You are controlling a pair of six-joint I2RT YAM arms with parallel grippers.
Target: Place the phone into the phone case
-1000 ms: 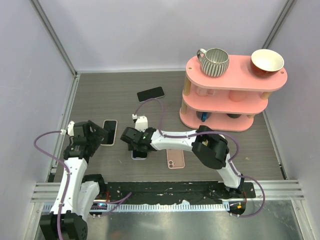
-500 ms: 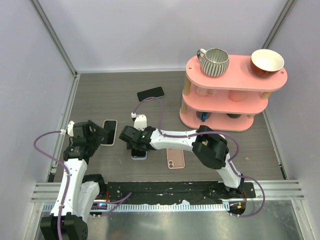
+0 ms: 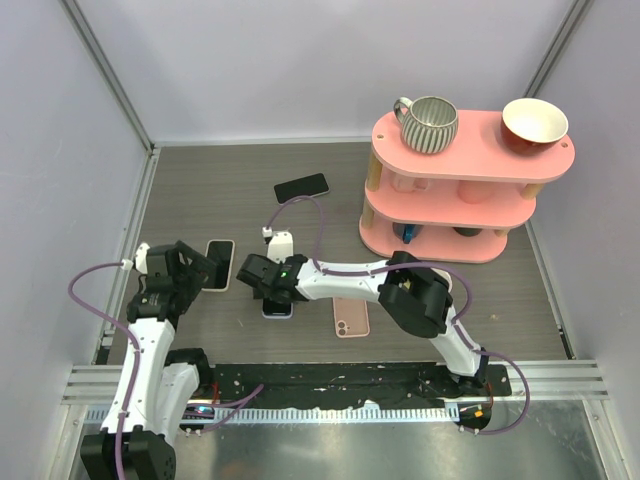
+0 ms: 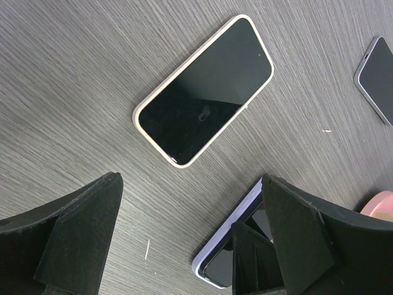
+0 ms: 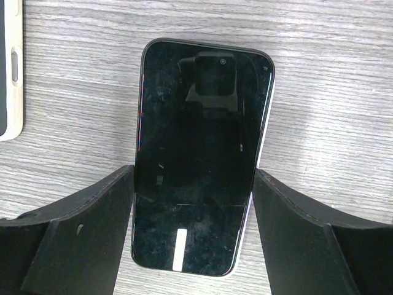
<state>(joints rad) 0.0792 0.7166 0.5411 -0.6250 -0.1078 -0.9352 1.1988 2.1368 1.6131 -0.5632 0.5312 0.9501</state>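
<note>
My right pincer [image 5: 193, 171] clamps the phone [image 5: 199, 110], which looks seated in its lavender case [image 4: 201, 265] left of the pink rack [image 3: 480, 145]; only letting go seems left.

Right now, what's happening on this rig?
The right claw straddles the lavender-rimmed phone, which lies screen up on the table, a finger close along each side; whether it squeezes I cannot tell. The left claw hangs open just short of the cream-cased phone, touching nothing.
</note>
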